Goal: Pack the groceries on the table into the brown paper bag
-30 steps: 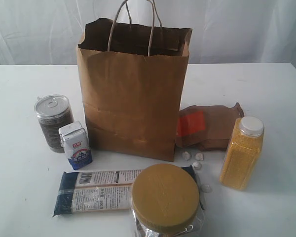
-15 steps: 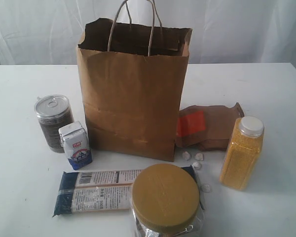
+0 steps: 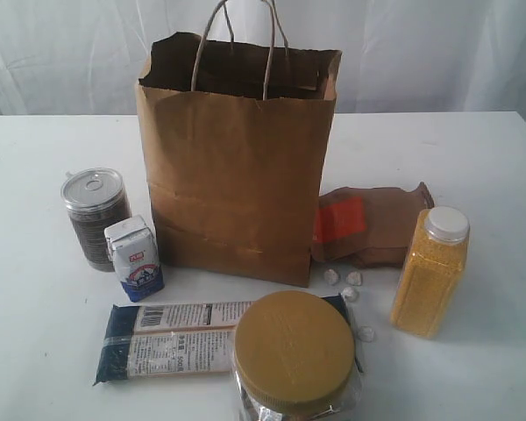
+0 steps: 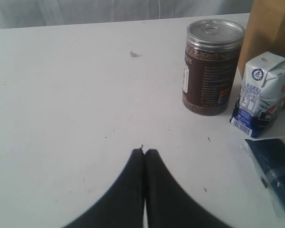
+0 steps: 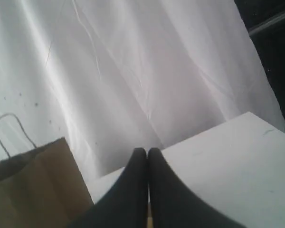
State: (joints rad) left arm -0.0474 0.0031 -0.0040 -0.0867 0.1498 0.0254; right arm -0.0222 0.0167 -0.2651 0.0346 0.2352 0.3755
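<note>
- The brown paper bag stands upright and open-mouthed in the middle of the white table, its twisted cord handles sticking up above the rim.
- All the groceries lie on the table outside the bag.
- To the left of the bag in the exterior view stands a metal-lidded can with dark contents. A small blue-white carton stands just beside it, slightly tilted and near the bag's front corner.
- In front of the bag a long dark-blue noodle pack lies flat, label up.
- A gold-lidded jar stands nearest the exterior camera and covers the right end of the noodle pack; I cannot tell whether they touch.
- On the right, a brown pouch with an orange label lies flat against the bag's side.
- A tall white-lidded jar of yellow grains stands upright in front of the pouch.
- Small wrapped candies sit between the bag and the white-lidded jar: three in a cluster and one more just beside the gold-lidded jar.
- The left gripper has its dark fingers pressed together, holding nothing. It hovers over bare table, well apart from the can and carton.
- The right gripper is likewise closed and empty. It sits high, facing the white curtain, with the bag's top and a table edge in its view.
</note>
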